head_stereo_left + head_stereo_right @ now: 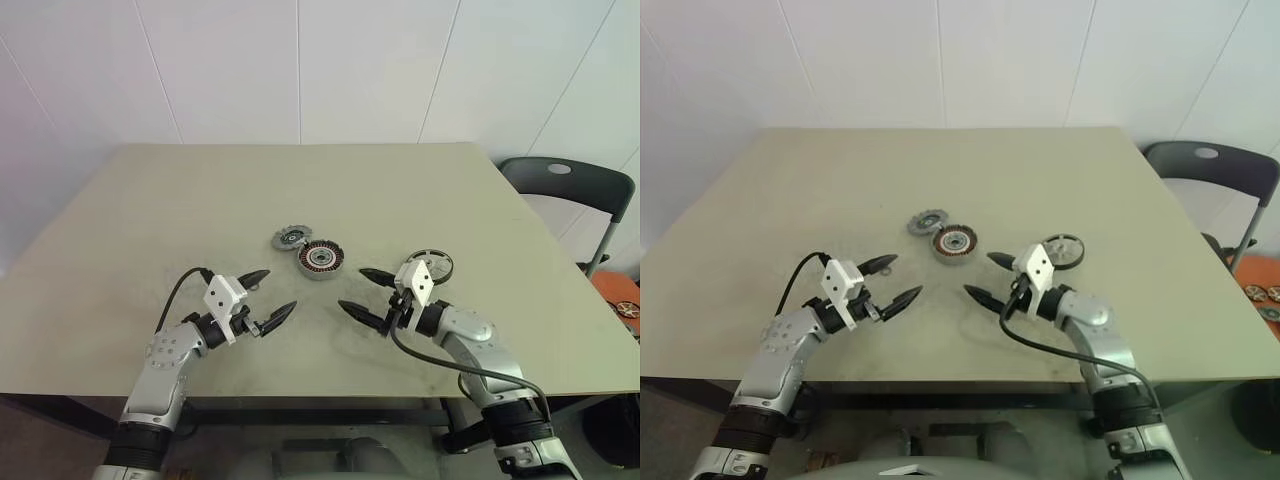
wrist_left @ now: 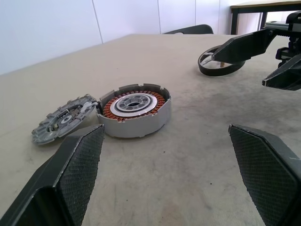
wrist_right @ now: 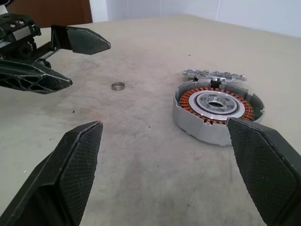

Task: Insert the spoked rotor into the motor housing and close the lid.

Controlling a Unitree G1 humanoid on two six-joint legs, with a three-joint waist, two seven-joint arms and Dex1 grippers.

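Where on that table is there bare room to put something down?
The far half of the table, beyond the lid and motor housing, is bare. So is the left side. It is crowded mid-table, where the spoked rotor lies by the right gripper.

one rotor, one housing, one lid — one ring

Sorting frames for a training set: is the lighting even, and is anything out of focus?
Left eye view: soft, even light, faint shadows under the motor housing and lid. Left wrist view: housing crisp, spoked rotor slightly soft, near fingers sharp. Right wrist view: no glare on the table.
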